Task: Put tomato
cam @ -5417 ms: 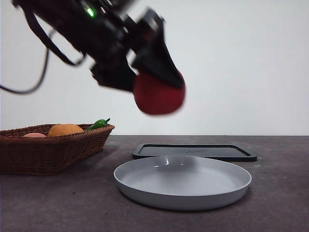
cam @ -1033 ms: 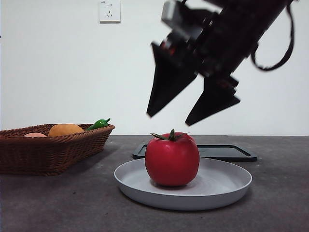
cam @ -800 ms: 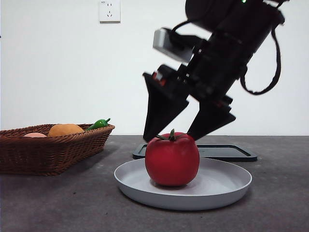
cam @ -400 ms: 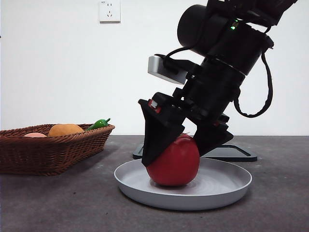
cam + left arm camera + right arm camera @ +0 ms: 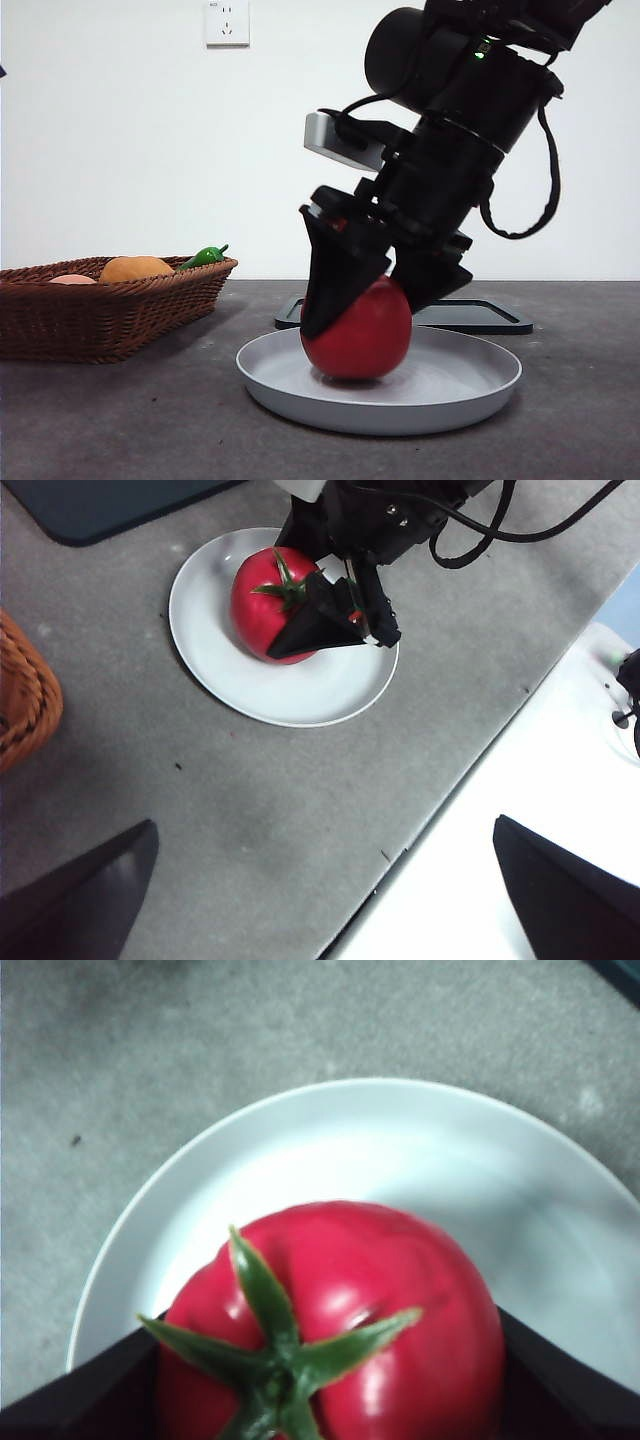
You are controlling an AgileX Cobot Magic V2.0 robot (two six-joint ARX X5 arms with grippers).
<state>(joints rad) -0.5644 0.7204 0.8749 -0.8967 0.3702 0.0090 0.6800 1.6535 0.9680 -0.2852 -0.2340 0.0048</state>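
Note:
The deep-red tomato (image 5: 360,338) with its green calyx sits in the white plate (image 5: 470,385) at the table's middle. My right gripper (image 5: 360,318) comes down from the upper right, and its two black jaws press the tomato's left and right sides. In the right wrist view the tomato (image 5: 340,1300) fills the space between the jaws of the right gripper (image 5: 320,1380), over the plate (image 5: 400,1150). My left gripper (image 5: 320,880) is open and empty, high above the table. From there I see the tomato (image 5: 262,595), the plate (image 5: 300,690) and the right gripper (image 5: 300,580).
A wicker basket (image 5: 100,310) at the left holds an orange fruit (image 5: 135,268), a pale pinkish fruit (image 5: 72,280) and a green pepper (image 5: 205,256). A flat black tray (image 5: 480,315) lies behind the plate. The table's edge (image 5: 440,780) runs near the plate.
The right gripper came down from above the plate over the tomato, and its jaws closed onto the tomato's sides. The tomato now sits slightly higher and tilted in the plate.

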